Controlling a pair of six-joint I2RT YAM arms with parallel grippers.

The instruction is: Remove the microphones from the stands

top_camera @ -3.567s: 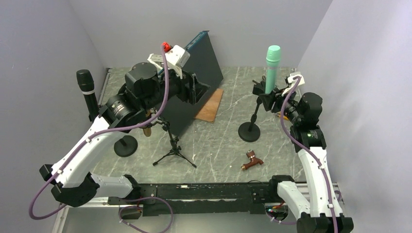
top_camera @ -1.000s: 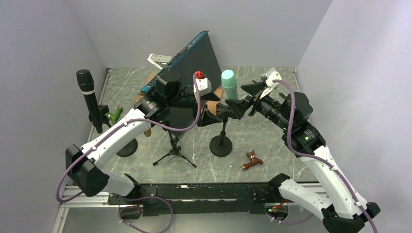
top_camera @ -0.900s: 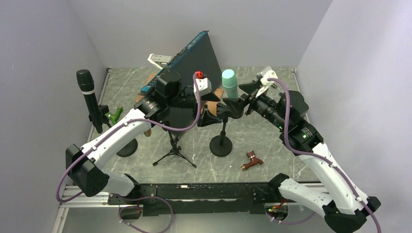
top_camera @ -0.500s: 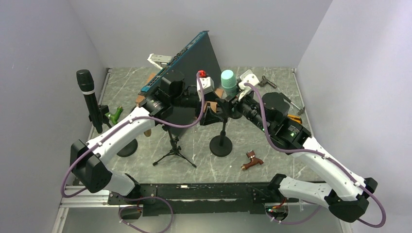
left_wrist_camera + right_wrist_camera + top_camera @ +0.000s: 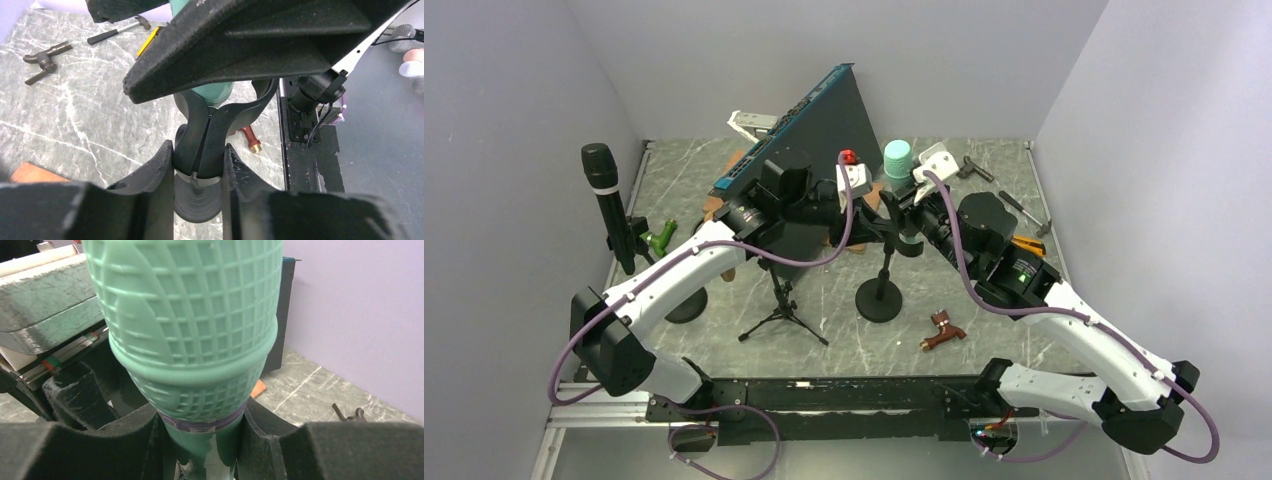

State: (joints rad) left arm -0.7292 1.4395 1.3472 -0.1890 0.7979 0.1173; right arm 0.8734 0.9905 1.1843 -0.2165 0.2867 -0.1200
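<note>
The green microphone (image 5: 897, 158) stands upright in the black clip of its stand (image 5: 880, 298) at mid-table. My left gripper (image 5: 870, 216) comes in from the left and is shut on the clip's neck (image 5: 199, 150), high above the round base (image 5: 197, 205). My right gripper (image 5: 907, 222) comes in from the right, its pads pressed against the microphone's handle (image 5: 202, 452) right under the purple band and mesh head (image 5: 187, 325). The green body (image 5: 210, 93) shows above the clip in the left wrist view.
A black microphone (image 5: 602, 195) stands on its own stand at the left wall. A small tripod (image 5: 782, 310) and a leaning dark board (image 5: 829, 110) sit beside the left arm. A brown tool (image 5: 944, 330), a hammer (image 5: 117, 31) and other hand tools (image 5: 979, 168) lie around.
The right arm swung in from the right and closed round the microphone's handle. The left gripper closed on the stand's clip.
</note>
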